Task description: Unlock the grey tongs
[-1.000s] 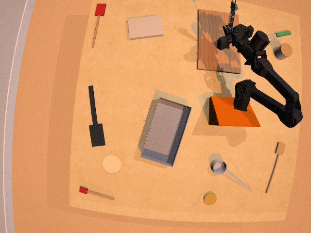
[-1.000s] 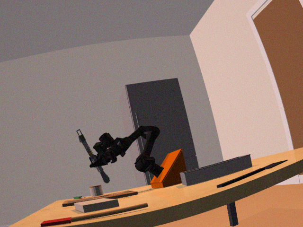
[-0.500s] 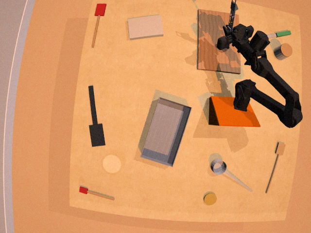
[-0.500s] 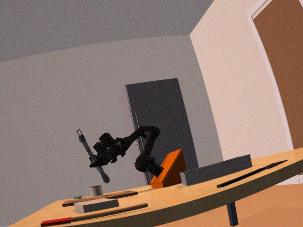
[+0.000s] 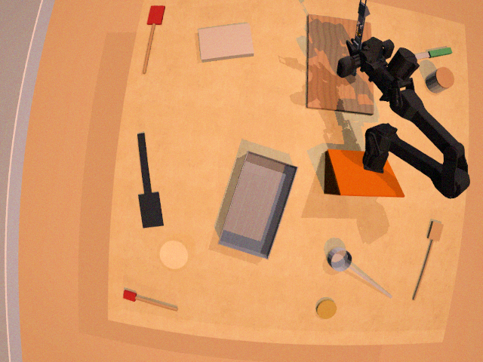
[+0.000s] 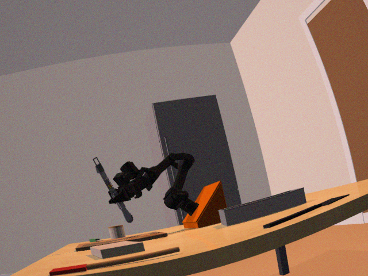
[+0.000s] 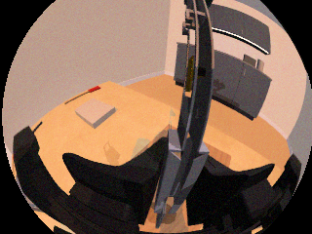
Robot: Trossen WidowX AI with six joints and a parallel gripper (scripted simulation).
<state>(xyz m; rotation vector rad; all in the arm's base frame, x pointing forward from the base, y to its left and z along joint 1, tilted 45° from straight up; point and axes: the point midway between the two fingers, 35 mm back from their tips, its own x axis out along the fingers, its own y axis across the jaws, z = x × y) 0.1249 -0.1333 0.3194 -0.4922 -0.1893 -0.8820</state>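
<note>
The grey tongs point(image 5: 361, 22) point(image 6: 104, 176) point(image 7: 197, 107) are held in the air, steeply tilted, with the hinge end and its loop up and the rounded tips down. Their two arms lie close together. My gripper point(image 5: 356, 47) point(image 6: 114, 194) point(image 7: 174, 142) is shut on the tongs around their middle. The tongs' lower part is mostly hidden by the gripper in the top view. The wooden board point(image 5: 318, 93) point(image 6: 156, 236) lies below, with the tongs high above it and not touching it. The roasting tin point(image 5: 253, 198) point(image 6: 261, 207) holds nothing.
A pale block point(image 5: 226, 41) point(image 6: 118, 250) point(image 7: 95, 112) lies beside the board. A cylinder point(image 5: 444, 78) point(image 6: 117, 232) and a green-handled tool point(image 5: 440, 52) are on its other side. An orange wedge point(image 5: 366, 182) point(image 6: 204, 204) stands by the arm's base. A ladle point(image 5: 339, 259) lies farther off.
</note>
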